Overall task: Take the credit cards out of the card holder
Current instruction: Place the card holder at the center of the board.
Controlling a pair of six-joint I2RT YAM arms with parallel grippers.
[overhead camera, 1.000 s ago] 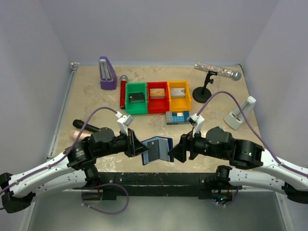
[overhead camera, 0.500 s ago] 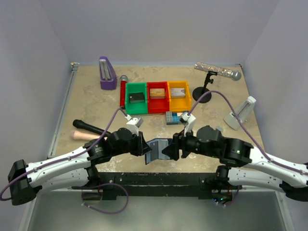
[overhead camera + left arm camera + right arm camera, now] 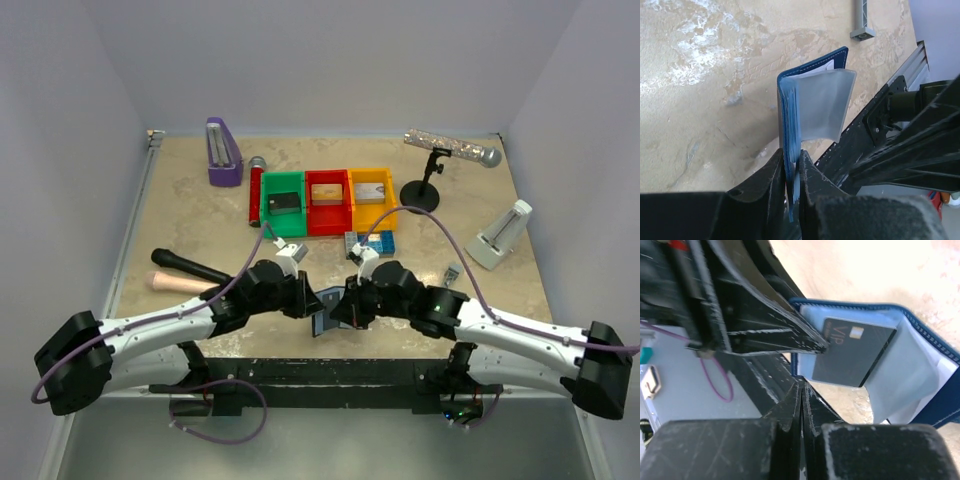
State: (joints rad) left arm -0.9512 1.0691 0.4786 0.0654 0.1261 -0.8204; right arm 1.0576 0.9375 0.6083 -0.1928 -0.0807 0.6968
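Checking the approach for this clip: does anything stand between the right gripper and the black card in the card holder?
Nothing visible fills the gap. The right gripper, shut, points just beside the black card. The left gripper, clamping the card holder, has a finger close beside the card's edge.

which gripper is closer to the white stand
Right. The right gripper is left of the white stand, toward the near edge; the left gripper lies further left.
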